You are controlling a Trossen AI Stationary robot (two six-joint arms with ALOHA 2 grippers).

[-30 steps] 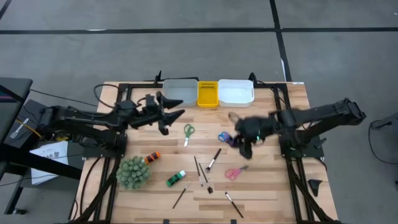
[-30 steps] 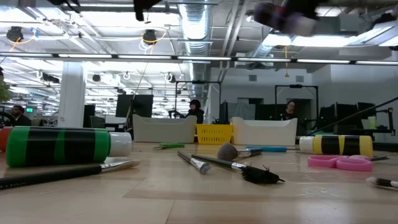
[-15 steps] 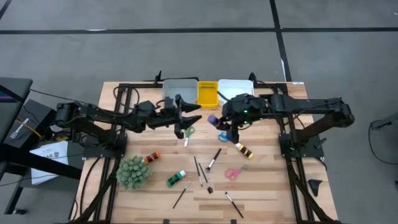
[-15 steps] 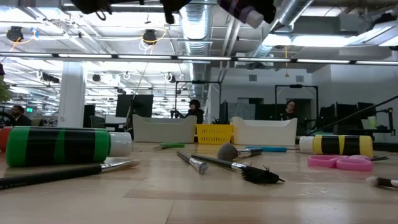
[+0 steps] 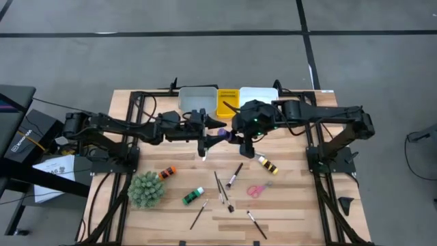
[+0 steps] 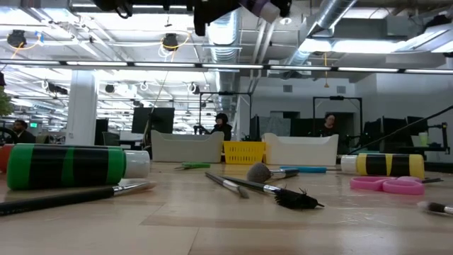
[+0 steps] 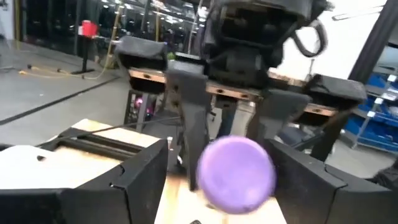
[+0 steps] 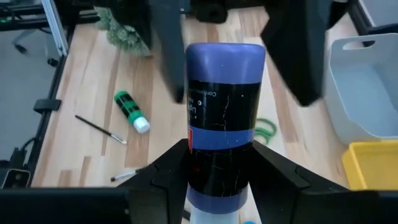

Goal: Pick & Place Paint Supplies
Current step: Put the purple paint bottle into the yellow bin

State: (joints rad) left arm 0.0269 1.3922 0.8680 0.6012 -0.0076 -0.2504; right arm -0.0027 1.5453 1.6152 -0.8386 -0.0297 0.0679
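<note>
Two grippers meet — right gripper (image 8: 214,180) holds purple bottle (image 8: 224,112).

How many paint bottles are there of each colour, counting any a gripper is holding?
orange bottle: 1
green bottle: 1
yellow bottle: 1
purple bottle, held above the table by the right gripper: 1
Total: 4

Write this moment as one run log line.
right gripper: holds purple bottle mid-air | left gripper: open around it | phase: handover
</note>
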